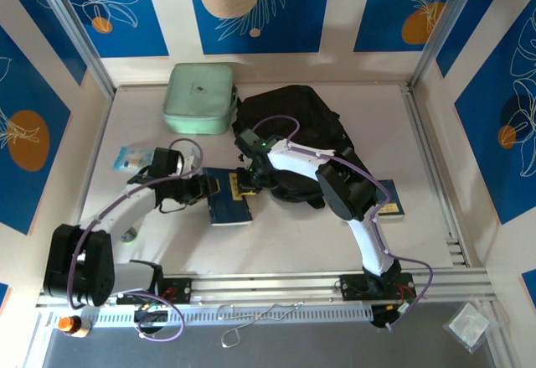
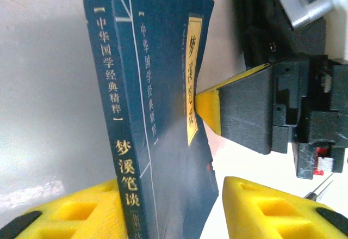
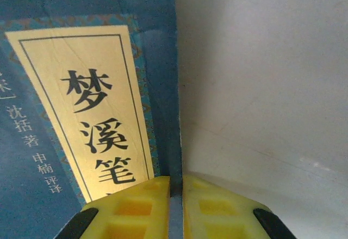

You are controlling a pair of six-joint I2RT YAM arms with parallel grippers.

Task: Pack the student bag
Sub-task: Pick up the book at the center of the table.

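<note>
The black student bag [image 1: 293,116] lies at the upper centre of the surface [image 1: 301,246]. Just lower left of it, the right claw [image 3: 175,206] pinches the edge of a blue book [image 1: 228,207]. The left claw [image 2: 174,212] is spread astride its spine.

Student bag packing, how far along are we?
Done: nothing visibly packed; the student bag lies at the back of the table. In hand: the right end effector pinches the blue book by its edge, and the left end effector stands open around that book. Left: getting it into the bag; a second blue book lies by the right arm.
</note>
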